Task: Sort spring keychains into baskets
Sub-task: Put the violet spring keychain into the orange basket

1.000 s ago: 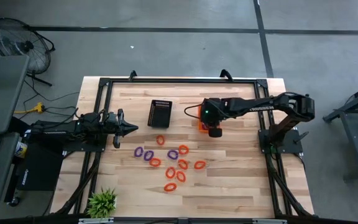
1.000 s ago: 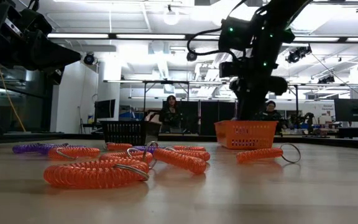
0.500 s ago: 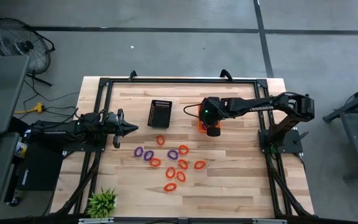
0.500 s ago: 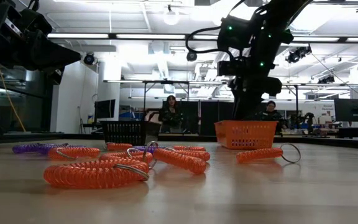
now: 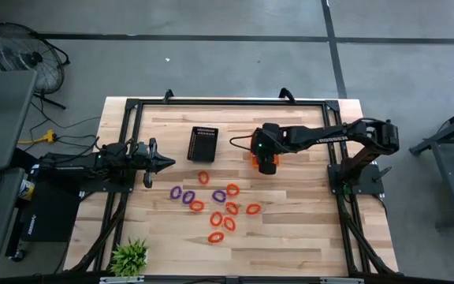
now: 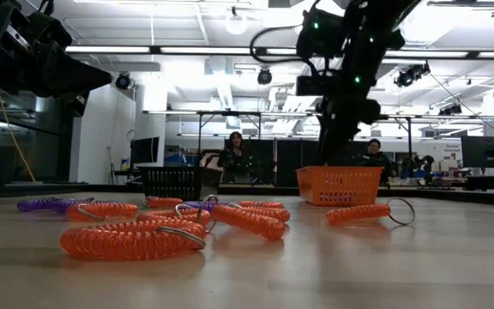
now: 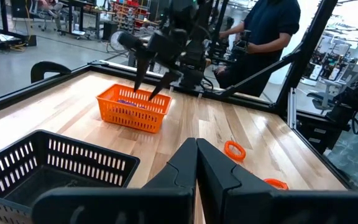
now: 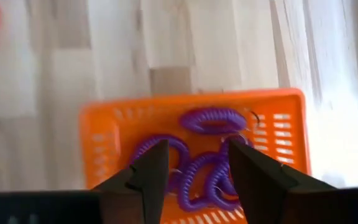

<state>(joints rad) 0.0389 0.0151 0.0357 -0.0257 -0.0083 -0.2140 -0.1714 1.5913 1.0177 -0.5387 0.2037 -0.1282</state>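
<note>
Legible text: "TROSSEN" on the right arm.

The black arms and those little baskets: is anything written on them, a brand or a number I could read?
Right arm: a strip of white lettering along it, reading "TROSSEN".
Left arm: no writing visible.
Black basket and orange basket: no label or number visible.

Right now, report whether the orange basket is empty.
Not empty. The orange basket holds several purple spring keychains, seen between the right gripper's open fingers directly above it.
</note>
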